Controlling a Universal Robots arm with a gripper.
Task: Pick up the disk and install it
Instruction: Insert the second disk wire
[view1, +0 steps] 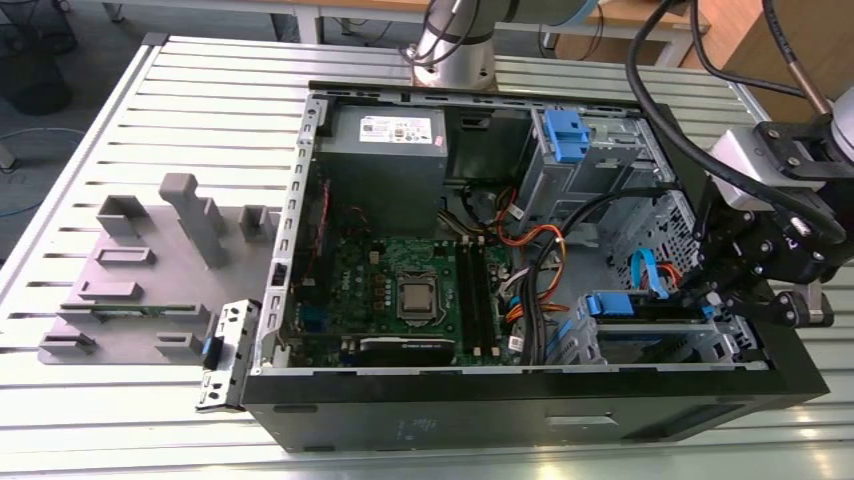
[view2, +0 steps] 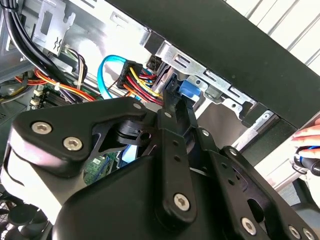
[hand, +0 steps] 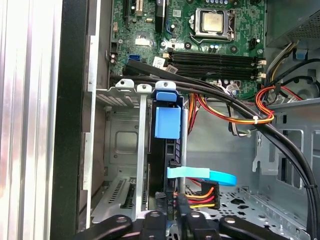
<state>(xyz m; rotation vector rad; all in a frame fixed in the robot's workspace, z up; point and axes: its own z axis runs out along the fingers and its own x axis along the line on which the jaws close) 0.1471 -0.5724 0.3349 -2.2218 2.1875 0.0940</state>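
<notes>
The disk (hand: 167, 150) stands on edge in its bay, just ahead of the tool (hand: 170, 212), whose fingers appear clamped on it. Cables (hand: 202, 192) beside could snag, or it could jam.

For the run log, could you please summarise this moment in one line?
tool: at drive bay | disk: on edge in bay slot, cables attached | case: open

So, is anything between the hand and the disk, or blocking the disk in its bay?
Nothing visible separates them: the hand is right at the disk, which stands on edge in the bay slot. A blue flat cable and red-yellow wires lie close beside the disk's near end.
</notes>
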